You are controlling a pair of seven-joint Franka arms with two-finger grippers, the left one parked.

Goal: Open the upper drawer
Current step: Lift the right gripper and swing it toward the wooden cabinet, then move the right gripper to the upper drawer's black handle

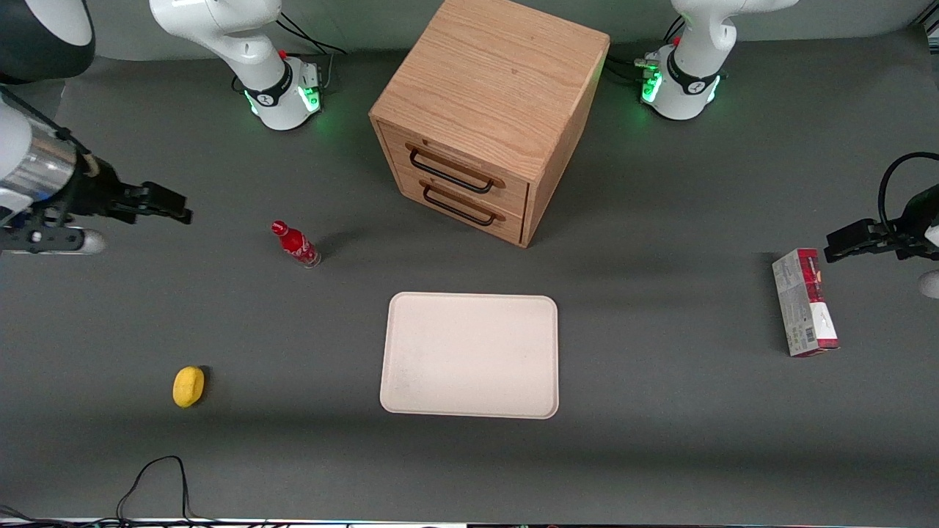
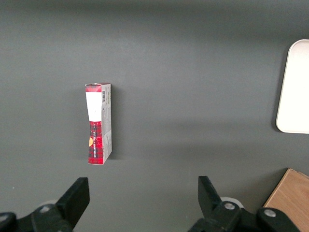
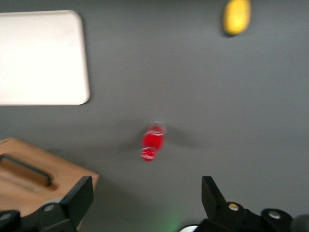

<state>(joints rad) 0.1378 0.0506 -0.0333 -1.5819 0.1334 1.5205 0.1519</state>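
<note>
— Step in hand: we judge it the approach; our gripper hangs wide open, holding nothing, well apart from the cabinet, toward the working arm's end.
— Upper drawer sits shut, topmost in that cabinet; next we must reach its black handle

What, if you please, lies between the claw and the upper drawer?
In the front view, only bare table; the red bottle stands nearer the camera than the line from the open claw to the upper drawer.
</note>
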